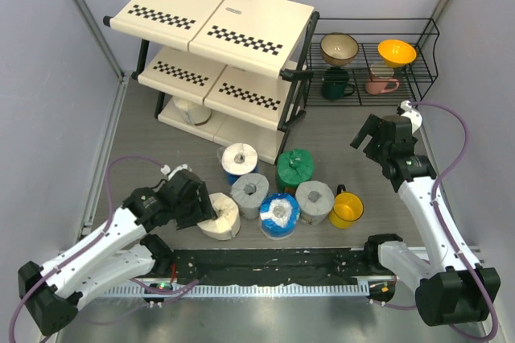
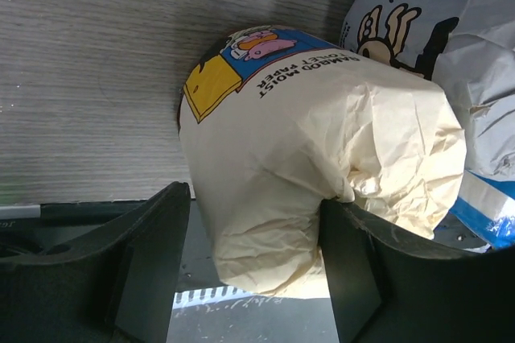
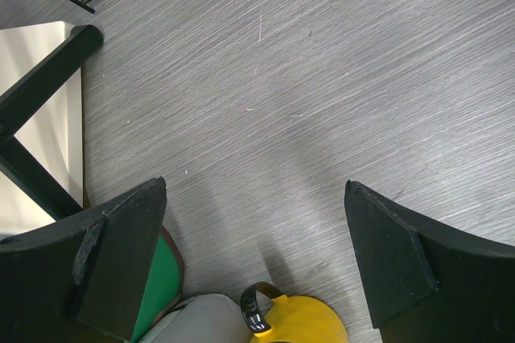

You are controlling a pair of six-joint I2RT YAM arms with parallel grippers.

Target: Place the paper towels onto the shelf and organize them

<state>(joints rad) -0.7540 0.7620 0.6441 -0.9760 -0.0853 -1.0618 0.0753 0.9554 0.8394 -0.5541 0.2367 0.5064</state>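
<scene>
Overhead view of a grey table with two robot arms at the six o'clock edge. At about eight o'clock the left gripper (image 1: 203, 203) reaches around a cream paper towel roll (image 1: 224, 219), which lies tilted at the left end of a cluster of rolls. The risk here, judging by the wrist view, is that the soft, crumpled wrapper lets the roll squash, slip or swing out on the lift. It also sits close against a grey roll (image 1: 250, 192) and a blue-and-white roll (image 1: 279, 214), which a sideways drag could knock over. The carry to the shelf (image 1: 211, 14), a three-tier cream rack at eleven to twelve o'clock, must also clear a second blue-and-white roll (image 1: 239, 159) standing in between. The left jaws are fairly wide and straddle the cream paper towel roll; one finger (image 2: 362, 278) dents the wrapper and the other sits just at its edge, so I cannot tell whether the grip is firm. A second cream roll (image 1: 193, 112) already rests on the lowest tier. Toward the centre stand a green roll (image 1: 295, 167), a second grey roll (image 1: 315, 200) and a yellow mug (image 1: 348, 208). At three o'clock the right gripper (image 1: 370, 140) hangs over bare table — spread wide, holding nothing, touching nothing
</scene>
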